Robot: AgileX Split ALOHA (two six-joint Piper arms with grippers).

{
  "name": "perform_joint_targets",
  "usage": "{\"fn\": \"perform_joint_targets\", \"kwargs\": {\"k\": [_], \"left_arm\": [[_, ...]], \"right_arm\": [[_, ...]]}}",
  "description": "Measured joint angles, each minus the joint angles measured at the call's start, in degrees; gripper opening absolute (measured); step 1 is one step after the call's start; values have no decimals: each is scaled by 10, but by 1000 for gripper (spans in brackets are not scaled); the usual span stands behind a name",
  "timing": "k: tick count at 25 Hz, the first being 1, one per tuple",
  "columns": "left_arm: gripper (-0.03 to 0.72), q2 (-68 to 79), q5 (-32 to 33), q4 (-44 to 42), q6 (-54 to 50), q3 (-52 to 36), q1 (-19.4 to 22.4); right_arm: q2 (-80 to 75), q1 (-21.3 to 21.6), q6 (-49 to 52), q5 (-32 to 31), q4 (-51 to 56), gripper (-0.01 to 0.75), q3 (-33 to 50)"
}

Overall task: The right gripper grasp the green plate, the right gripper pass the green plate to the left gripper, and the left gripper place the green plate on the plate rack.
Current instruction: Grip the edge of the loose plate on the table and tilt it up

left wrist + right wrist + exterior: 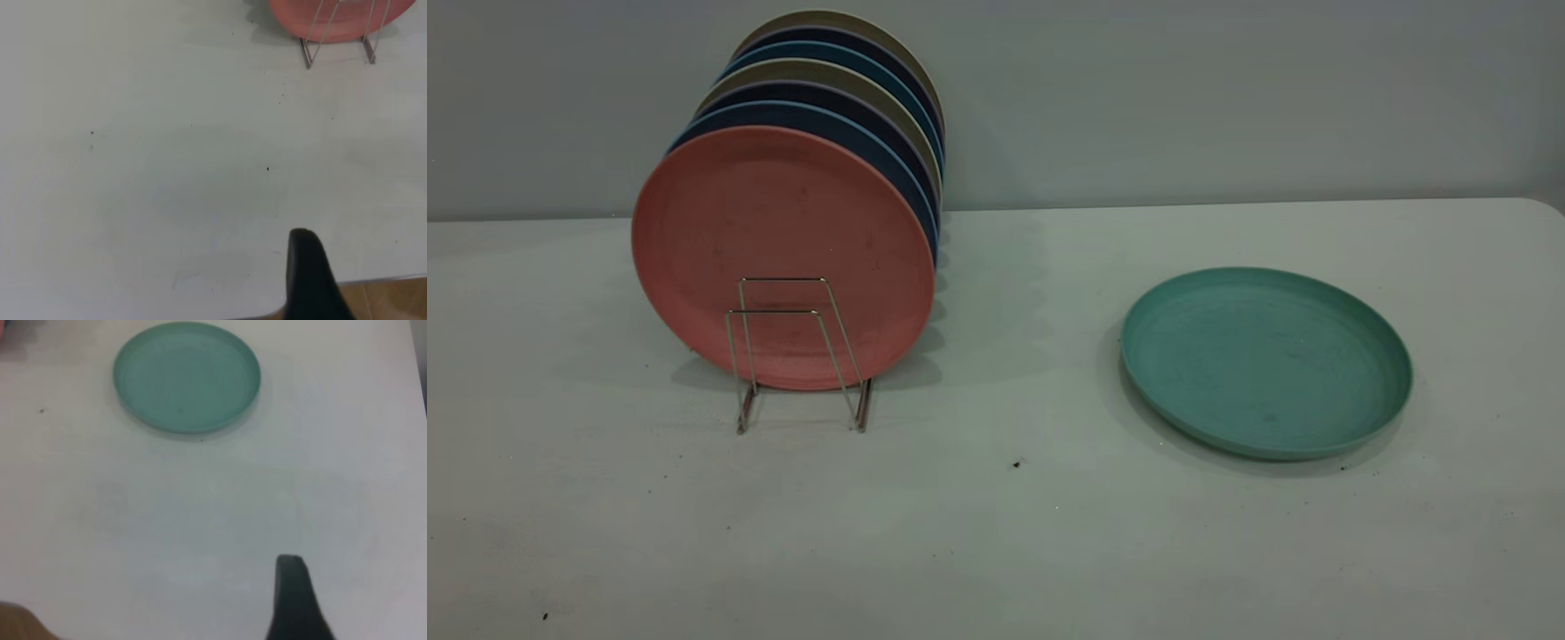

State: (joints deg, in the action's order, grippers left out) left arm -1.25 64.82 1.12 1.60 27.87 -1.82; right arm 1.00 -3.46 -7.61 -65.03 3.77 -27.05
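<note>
The green plate (1267,360) lies flat on the table to the right of the middle; it also shows in the right wrist view (187,377). The plate rack (800,356) stands at the left, its two front wire loops free in front of a salmon-pink plate (783,249). Neither arm shows in the exterior view. My right gripper (293,600) shows only as one black tip over bare table, well short of the green plate. My left gripper (307,280) shows only as one black tip at the table's near edge, far from the rack (337,40).
Behind the salmon-pink plate, several upright plates (845,116) in blue, dark blue and olive fill the rack. The white table (996,533) meets a grey wall at the back. The table's edge and brown floor (387,300) show in the left wrist view.
</note>
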Motion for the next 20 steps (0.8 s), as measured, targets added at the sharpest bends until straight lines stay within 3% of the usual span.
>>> {"fn": "perform_joint_targets", "kwargs": {"k": [5,8,15,20], "left_arm": [[449,0,-13,-3,1,4,0],[449,3,-83,9,1,8,0],[449,156,-233,84,4,10,0],[481,301,-332,155,53,10,0]], "right_arm": [[0,0,-27,-1,18,492,0],[-3,0,-55,6,38,492,-6],[-152,0,-84,155,87,492,-12],[-328,1,-179,273,228,492,-12]]}}
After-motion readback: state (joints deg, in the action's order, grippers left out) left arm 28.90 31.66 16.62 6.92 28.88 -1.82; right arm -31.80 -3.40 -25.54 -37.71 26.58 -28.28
